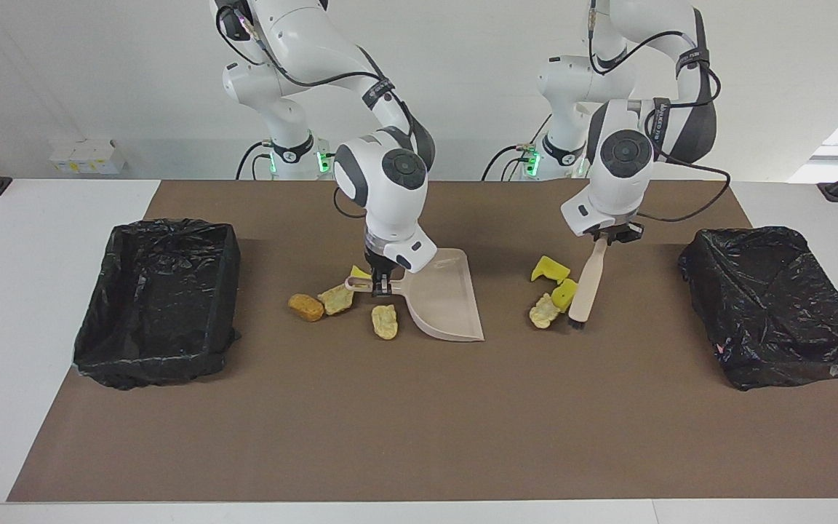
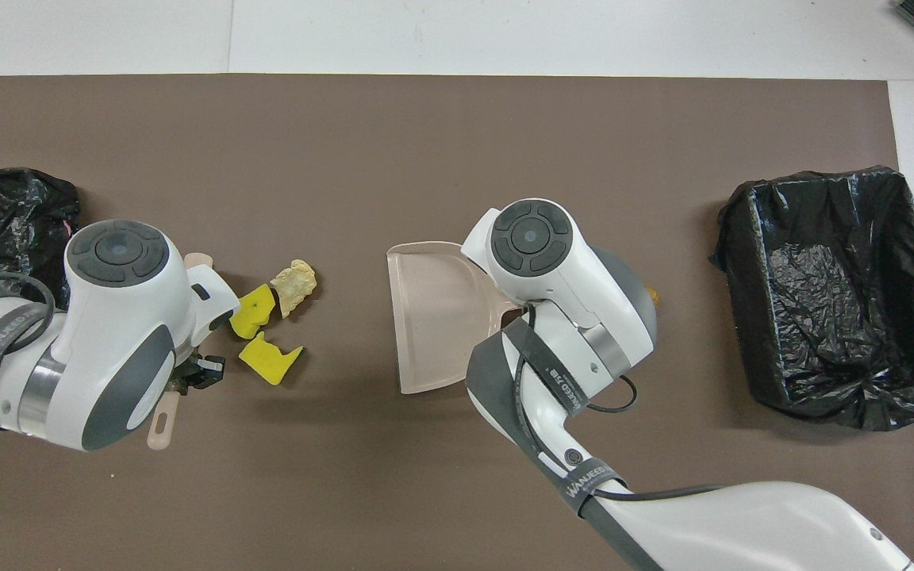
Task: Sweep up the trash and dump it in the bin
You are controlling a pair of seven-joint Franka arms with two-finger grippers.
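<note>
**Desk:** What lies at the right arm's end of the bench?

**Field:** A black-lined bin stands there. Three crusty lumps and a yellow scrap lie beside the dustpan's handle, between bin and pan.

**Desk:** And your right tool?

**Field:** The right tool is clenched on the handle of the dustpan. The pan's lip appears to rest on the bench.

**Desk:** Toward the left arm's end?

**Field:** Two sponge pieces and a fourth lump lie just beside the bristles. Your left tool grasps the brush by its handle top. The second bin sits well apart.

**Desk:** How will the scraps handle?

**Field:** They are probably light. The sponge looks soft and may skip ahead of the bristles. The lumps look stiff and crumbly. Don't pinch them: push low and slow, bristles on the bench.
</note>
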